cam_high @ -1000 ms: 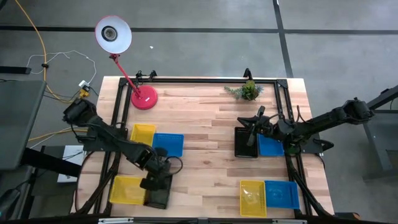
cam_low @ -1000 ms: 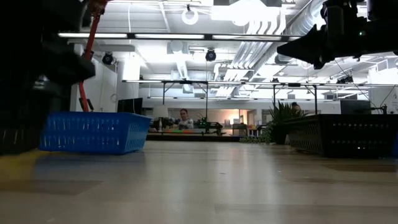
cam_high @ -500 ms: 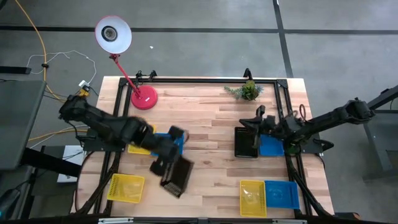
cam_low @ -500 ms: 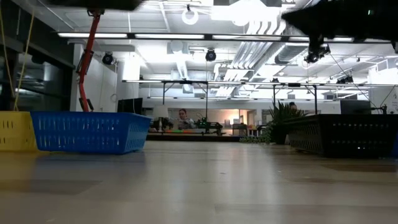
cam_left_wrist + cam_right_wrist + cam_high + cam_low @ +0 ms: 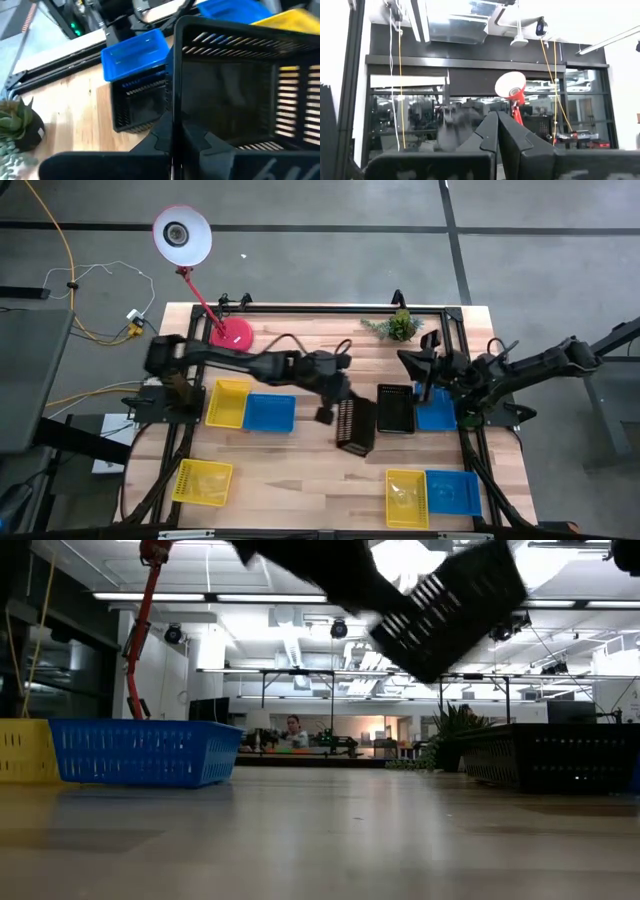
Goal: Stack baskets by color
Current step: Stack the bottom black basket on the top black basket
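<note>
The left gripper (image 5: 338, 408), at table centre, was clamped on a tilted black basket (image 5: 355, 426) held off the wood. At its three o'clock sat another black basket (image 5: 395, 408); beyond that, the right gripper (image 5: 428, 370) hung pinched together.

Looking straight down from overhead, taking in the whole wooden table (image 5: 330, 370) and both arms. Level with the tabletop, facing the room behind. From the left wrist, close behind the carried black basket (image 5: 240, 90). From the right wrist, tilted up toward the red lamp (image 5: 512, 87), shared with overhead.
</note>
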{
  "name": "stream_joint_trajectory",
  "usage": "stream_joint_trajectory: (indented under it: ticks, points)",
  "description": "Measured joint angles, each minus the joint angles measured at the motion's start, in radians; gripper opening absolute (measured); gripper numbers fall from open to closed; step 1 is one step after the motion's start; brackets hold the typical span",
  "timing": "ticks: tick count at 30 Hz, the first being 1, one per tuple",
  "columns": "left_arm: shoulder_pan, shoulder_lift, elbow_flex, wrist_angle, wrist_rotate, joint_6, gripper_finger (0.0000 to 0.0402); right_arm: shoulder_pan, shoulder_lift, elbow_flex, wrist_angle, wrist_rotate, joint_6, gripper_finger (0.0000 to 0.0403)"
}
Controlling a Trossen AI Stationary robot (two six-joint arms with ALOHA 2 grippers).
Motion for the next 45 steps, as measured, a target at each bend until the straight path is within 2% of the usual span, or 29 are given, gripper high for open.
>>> stream_joint_trajectory:
  ticks: [8,15,19,36,45]
  points:
    - [0.032,0.251,0.19,0.184,-0.029,0.022,0.0,0.005,0.007,0.045,-0.038,0.001,-0.001,0.0]
    - [0.061,0.366,0.314,0.227,-0.037,0.029,0.0,0.005,0.014,0.045,-0.058,0.011,-0.003,0.0]
    - [0.088,0.406,0.34,0.226,-0.038,0.016,0.0,0.005,0.013,0.045,-0.068,0.011,0.001,0.0]
    - [0.125,0.432,0.342,0.176,-0.021,-0.01,0.0,0.005,0.013,0.045,-0.085,0.035,-0.006,0.0]
    - [0.139,0.352,0.343,0.078,0.092,-0.005,0.0,0.005,0.013,0.044,-0.089,0.036,-0.006,0.0]
